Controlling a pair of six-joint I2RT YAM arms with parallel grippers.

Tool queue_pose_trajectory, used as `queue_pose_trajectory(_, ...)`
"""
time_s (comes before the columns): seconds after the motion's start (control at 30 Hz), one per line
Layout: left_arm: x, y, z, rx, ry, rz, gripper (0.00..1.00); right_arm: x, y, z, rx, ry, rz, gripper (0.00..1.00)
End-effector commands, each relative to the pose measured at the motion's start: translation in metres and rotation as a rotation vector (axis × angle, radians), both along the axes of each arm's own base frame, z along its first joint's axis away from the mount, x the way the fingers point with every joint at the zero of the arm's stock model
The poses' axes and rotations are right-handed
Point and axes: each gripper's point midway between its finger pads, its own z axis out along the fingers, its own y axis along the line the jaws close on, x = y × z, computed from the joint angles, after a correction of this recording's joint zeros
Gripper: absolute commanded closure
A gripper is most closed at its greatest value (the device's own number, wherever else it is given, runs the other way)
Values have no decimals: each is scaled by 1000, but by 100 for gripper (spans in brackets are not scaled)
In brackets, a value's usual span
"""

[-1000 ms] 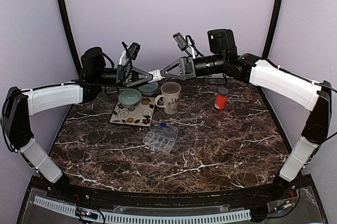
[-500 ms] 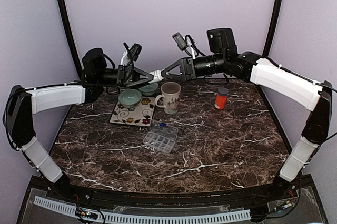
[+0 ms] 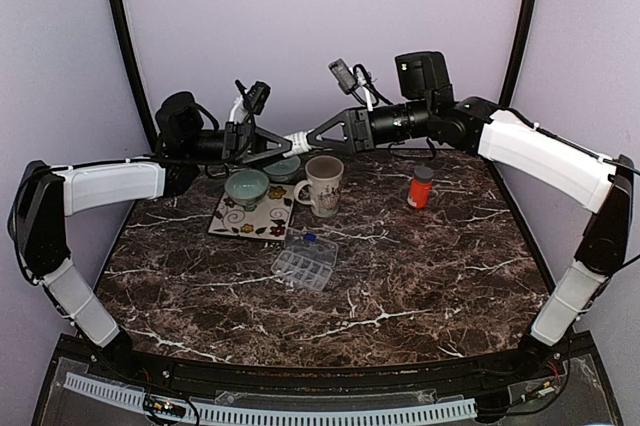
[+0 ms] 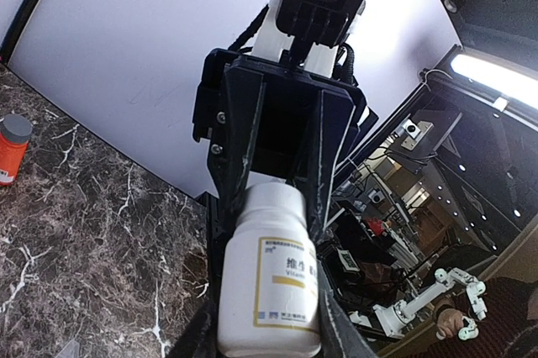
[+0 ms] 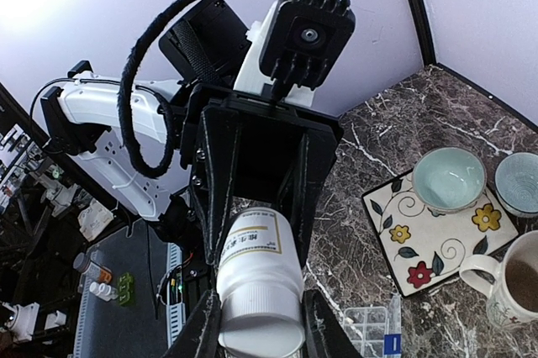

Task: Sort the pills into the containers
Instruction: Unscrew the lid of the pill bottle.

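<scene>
The white pill bottle [image 4: 269, 284] has a yellow-banded label whose print is partly legible. In the top view's upper centre, above the mug [image 3: 323, 184], the left gripper [image 4: 269, 329] pinches one end and the right gripper [image 5: 261, 324] the other. The clear pill organiser [image 3: 306, 262] lies mid-table.

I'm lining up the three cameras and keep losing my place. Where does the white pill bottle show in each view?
Top external: the white pill bottle sits upper centre, bridging the left tool and right tool.
Left wrist: bottom centre, the bottle shows its label, neck pointing away.
Right wrist: bottom centre, the bottle has its label at the far end.
Shared landmark: the marble table, visible in all three.
</scene>
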Motion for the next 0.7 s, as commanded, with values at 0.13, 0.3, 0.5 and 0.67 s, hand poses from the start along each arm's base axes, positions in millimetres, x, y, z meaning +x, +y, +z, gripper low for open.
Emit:
queue_pose_trajectory(0.13,-18,6,16,-38,-81,-72,100,5,-8,26,35,-56,-44,77)
queue_pose_trajectory(0.3,-19,6,19,-51,-89,-77,100,4,-6,27,47,-45,-44,77)
queue_pose_trajectory(0.5,-21,7,19,-54,-80,-86,100,5,-6,31,68,-44,-60,76)
queue_pose_trajectory(0.67,-21,8,20,-55,-83,-87,100,6,-5,37,85,-49,-65,74)
